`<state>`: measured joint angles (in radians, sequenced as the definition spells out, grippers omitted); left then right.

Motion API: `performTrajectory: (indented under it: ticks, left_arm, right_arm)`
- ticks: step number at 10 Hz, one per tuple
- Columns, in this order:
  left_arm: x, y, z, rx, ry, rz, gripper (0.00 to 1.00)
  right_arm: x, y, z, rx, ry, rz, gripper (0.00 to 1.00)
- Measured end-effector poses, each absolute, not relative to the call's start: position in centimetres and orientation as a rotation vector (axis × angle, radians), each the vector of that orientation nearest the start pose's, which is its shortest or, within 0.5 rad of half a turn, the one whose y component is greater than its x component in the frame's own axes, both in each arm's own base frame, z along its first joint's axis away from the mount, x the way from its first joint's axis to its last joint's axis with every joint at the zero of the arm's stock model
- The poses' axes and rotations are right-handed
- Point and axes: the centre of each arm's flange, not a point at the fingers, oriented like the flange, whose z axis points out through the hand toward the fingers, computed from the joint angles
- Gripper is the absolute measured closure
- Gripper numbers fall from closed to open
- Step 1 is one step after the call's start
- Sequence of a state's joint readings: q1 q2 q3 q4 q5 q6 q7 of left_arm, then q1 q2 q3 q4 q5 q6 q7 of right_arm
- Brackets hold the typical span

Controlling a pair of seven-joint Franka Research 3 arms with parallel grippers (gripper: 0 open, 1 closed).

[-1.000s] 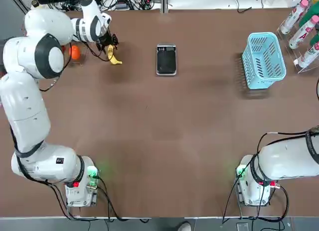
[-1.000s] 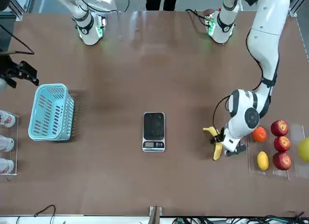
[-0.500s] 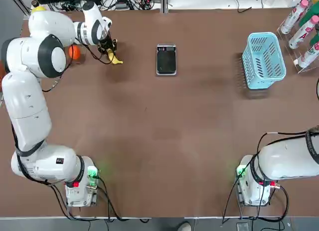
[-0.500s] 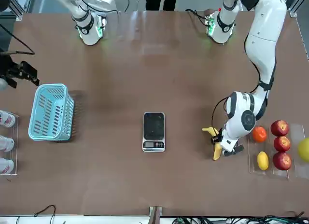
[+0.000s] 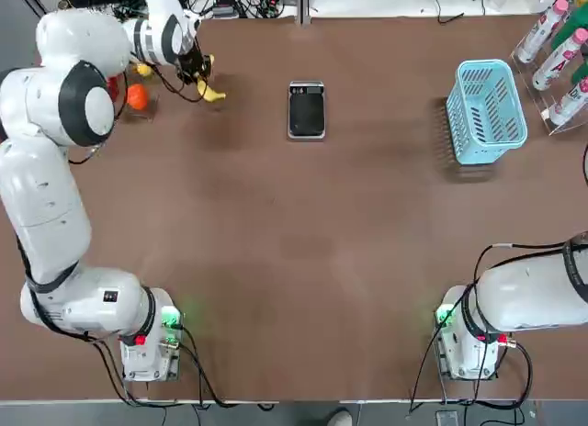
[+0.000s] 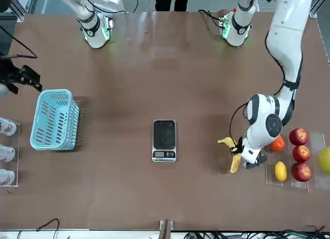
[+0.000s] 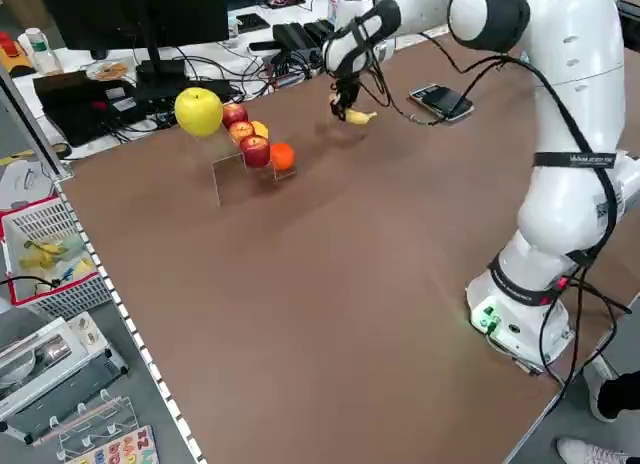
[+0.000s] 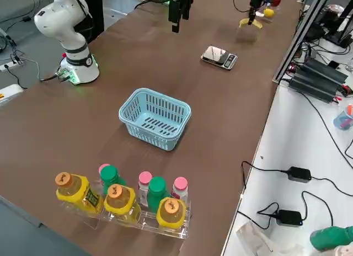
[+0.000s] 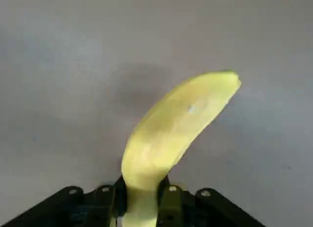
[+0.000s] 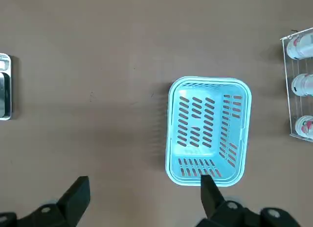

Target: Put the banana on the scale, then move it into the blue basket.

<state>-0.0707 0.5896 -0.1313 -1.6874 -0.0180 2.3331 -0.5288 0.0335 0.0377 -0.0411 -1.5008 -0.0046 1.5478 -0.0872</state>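
The left end effector (image 9: 142, 188) is clenched on the banana (image 9: 171, 124), one finger on each side of the fruit near its middle. The curved body projects beyond the fingers, both tips exposed. Both are located over the far left part of the counter (image 5: 276, 215), to the left of the scale (image 5: 307, 110) and well apart from it. Whether the banana touches the counter cannot be determined.

The scale lies flat on the counter between the banana and the blue basket (image 5: 487, 112), its dark top bare and its button panel on the side away from the robot. The blue basket stands upright on the right part of the counter; its interior contains no item.

The right end effector (image 10: 145, 180) is released, fingers well apart with nothing between them. It is parked above the right side of the counter, on the robot's side of the blue basket.

Near the banana, an orange (image 6: 277, 143), three red apples (image 6: 300, 154) and a yellow lemon (image 6: 280, 171) are noted at a clear holder (image 6: 273, 178). Bottles (image 8: 123, 203) stand in a clear rack (image 8: 186, 218) beyond the blue basket, at the right.
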Motion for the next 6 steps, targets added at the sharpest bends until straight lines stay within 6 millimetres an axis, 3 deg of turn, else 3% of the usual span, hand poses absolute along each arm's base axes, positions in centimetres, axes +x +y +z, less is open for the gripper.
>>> performTrajectory:
  ticks: [2, 3, 5, 6]
  left_arm:
    - [67.3, -20.2, 32.0, -3.192, -0.805, -0.031, 0.78]
    - [66.4, -25.1, 32.6, -3.185, -0.891, -0.016, 0.78]
    - [64.2, -35.6, 30.6, -3.165, -1.029, 0.038, 0.78]
    - [63.4, -39.4, 29.7, -3.171, -1.048, 0.051, 0.78]
  right_arm:
    - [56.5, -0.4, 63.4, -3.146, -0.126, -0.015, 0.00]
    - [56.4, -0.4, 63.4, -3.146, -0.125, -0.014, 0.00]
    - [56.4, -0.4, 63.4, -3.146, -0.125, -0.013, 0.00]
    - [56.4, -0.5, 63.4, -3.146, -0.123, -0.013, 0.00]
